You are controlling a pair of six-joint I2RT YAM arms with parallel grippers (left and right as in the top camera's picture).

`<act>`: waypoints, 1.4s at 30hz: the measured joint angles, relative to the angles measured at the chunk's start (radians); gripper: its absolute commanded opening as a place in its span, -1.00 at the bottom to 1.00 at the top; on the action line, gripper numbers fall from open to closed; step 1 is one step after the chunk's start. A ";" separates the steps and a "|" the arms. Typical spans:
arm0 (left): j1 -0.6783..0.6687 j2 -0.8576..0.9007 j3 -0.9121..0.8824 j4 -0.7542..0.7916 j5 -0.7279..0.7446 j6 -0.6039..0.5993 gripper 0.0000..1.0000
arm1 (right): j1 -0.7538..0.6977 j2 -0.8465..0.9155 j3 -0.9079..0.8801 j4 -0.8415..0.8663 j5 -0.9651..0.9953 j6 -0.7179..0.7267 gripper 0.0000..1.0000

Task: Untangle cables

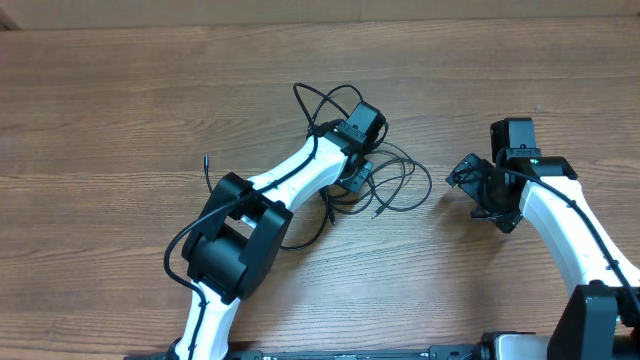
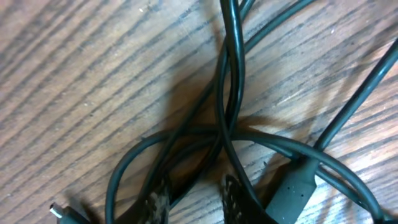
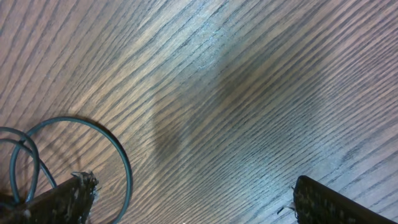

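The cables (image 1: 398,180) lie as a loose black tangle on the wooden table (image 1: 120,100), with loops spreading right and back. My left gripper (image 1: 355,180) is down in the middle of the tangle. In the left wrist view its fingertips (image 2: 159,200) stand a narrow gap apart, open, and crossed cable strands (image 2: 227,93) run between and past them over bare wood. A thick plug body (image 2: 295,193) lies just right of the gripper (image 2: 196,204). My right gripper (image 1: 464,185) is wide open to the right of the tangle with nothing in it (image 3: 193,199); a cable loop (image 3: 121,162) curves by its left finger.
One thin cable end (image 1: 207,160) sticks out to the left of my left arm (image 1: 240,230). Another loop (image 1: 320,100) rises behind the left wrist. A small plug tip (image 2: 59,211) shows at the lower left of the left wrist view.
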 measured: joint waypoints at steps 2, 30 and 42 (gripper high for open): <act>0.000 0.007 0.007 -0.003 0.002 0.000 -0.43 | 0.000 0.000 0.000 0.000 0.000 0.000 1.00; 0.059 0.043 0.085 -0.171 0.269 0.110 -0.42 | 0.000 0.000 0.000 0.000 0.000 0.000 1.00; 0.058 0.043 0.087 -0.235 0.260 0.120 -0.47 | 0.000 0.000 0.000 0.000 0.000 0.000 1.00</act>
